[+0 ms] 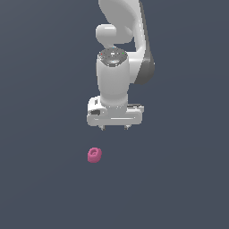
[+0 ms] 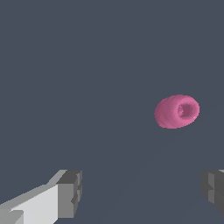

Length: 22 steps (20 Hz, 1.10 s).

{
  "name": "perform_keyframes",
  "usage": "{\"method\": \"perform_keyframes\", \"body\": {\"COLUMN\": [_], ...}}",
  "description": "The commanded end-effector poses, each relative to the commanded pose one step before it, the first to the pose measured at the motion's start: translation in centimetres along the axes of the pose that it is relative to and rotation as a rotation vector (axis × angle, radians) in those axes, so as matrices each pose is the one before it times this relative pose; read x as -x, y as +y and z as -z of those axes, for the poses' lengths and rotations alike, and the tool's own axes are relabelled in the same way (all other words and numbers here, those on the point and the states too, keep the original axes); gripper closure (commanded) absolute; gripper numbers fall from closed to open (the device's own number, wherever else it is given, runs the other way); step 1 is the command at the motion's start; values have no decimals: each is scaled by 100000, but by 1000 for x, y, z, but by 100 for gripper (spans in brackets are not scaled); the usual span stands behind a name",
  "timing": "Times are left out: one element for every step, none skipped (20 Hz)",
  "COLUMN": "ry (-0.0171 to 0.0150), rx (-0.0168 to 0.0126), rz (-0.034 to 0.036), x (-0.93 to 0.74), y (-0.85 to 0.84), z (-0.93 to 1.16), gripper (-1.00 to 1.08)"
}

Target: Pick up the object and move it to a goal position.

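The object (image 1: 94, 154) is a small pink ring-like lump with a hole in its middle, lying on the dark grey surface. My gripper (image 1: 115, 128) hangs above it, offset toward the exterior view's right and apart from it. Only the short fingertips (image 1: 102, 128) show below the white hand. In the wrist view the object (image 2: 177, 111) lies ahead of the fingers (image 2: 70, 192), which stand wide apart with nothing between them. The gripper is open and empty.
The white arm (image 1: 120, 53) rises out of the exterior view's top. The flat dark grey surface (image 1: 179, 179) fills both views, with nothing else on it.
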<state>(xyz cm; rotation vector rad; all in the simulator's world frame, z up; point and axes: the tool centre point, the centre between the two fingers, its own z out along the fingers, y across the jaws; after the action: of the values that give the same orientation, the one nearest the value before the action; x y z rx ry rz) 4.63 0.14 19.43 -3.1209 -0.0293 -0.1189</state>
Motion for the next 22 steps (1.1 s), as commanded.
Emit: {"method": "perform_keyframes", "body": {"ry": [-889,-387,-416,-436,-471,-473,-458,-434,-412,-384,-363,-336,-318,-292,-264,-231,-223,-193,-171,-129,-112,-91], "rx": [262,110,116,119,126,124,117,109,101,92,85,77,71,64,57,49,46,39,34,26,22,18], "rz": [-424,-170,-180,-186,-197,-194,-184,-170,-159,-145,-134,-122,-114,-103,-91,-79,-75,-64,-56,-42,-36,-29], "x": [-829,-374,-386,-395,-403,-392,-362,-329,-298,-269,-242,-217,-194,-172,-152,-132,-116,-99,-84,-69,-56,-43], "y": [1108,500,537,571,610,621,600,571,541,509,479,446,415,382,349,314,285,250,218,181,149,117], "z": [-914,-419,-455,-485,-527,-539,-528,-506,-485,-458,-436,-407,-385,-357,-326,-291,-273,-239,-210,-168,-142,-114], "gripper": [-92,-92,-92,-92,-92,-92,-92,-92,-92,-92,-92,-92,-92,-92,-92,-92,-92,-92,-92,-92,-92,-92]}}
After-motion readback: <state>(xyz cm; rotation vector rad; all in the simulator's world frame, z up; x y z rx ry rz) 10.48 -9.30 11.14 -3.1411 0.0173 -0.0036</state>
